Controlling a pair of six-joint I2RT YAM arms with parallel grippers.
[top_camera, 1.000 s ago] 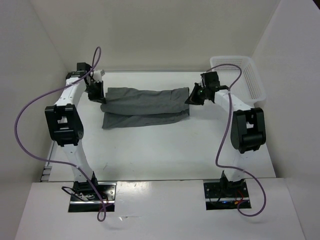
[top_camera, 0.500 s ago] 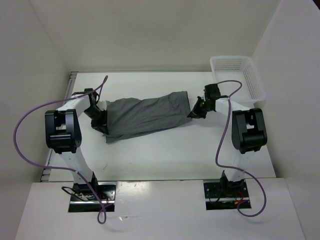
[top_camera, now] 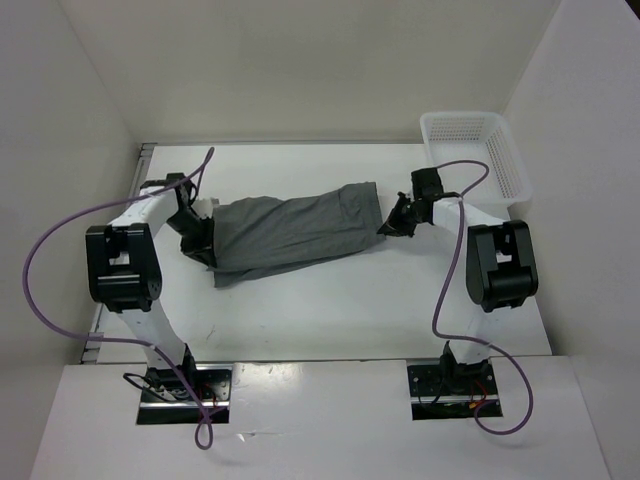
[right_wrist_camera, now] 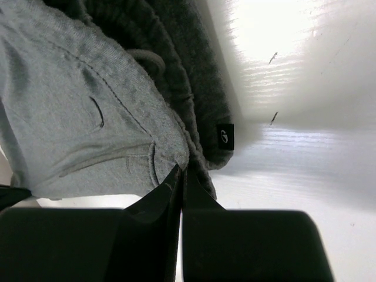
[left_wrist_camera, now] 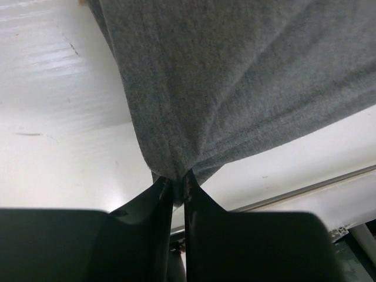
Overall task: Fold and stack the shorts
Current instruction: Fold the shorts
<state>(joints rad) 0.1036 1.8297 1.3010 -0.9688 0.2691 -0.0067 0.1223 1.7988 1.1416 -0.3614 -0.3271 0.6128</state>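
Note:
The dark grey shorts [top_camera: 285,232] lie folded lengthwise on the white table, slanting from lower left to upper right. My left gripper [top_camera: 203,246] is shut on their left end; the left wrist view shows the fabric [left_wrist_camera: 235,88] bunched between the jaws of that gripper [left_wrist_camera: 174,185]. My right gripper [top_camera: 385,225] is shut on the right end at the waistband; the right wrist view shows the gripper [right_wrist_camera: 182,171] pinching the waistband edge of the shorts [right_wrist_camera: 88,117], with a small black label [right_wrist_camera: 225,136] beside it.
A white plastic mesh basket [top_camera: 480,150] stands at the far right corner. White walls enclose the table [top_camera: 320,310] at back and sides. Purple cables loop from both arms. Bare table lies in front of the shorts.
Both grippers pulled the shorts toward the near side, lowering them. Since half a second ago the arms barely shifted; the shorts lie the same.

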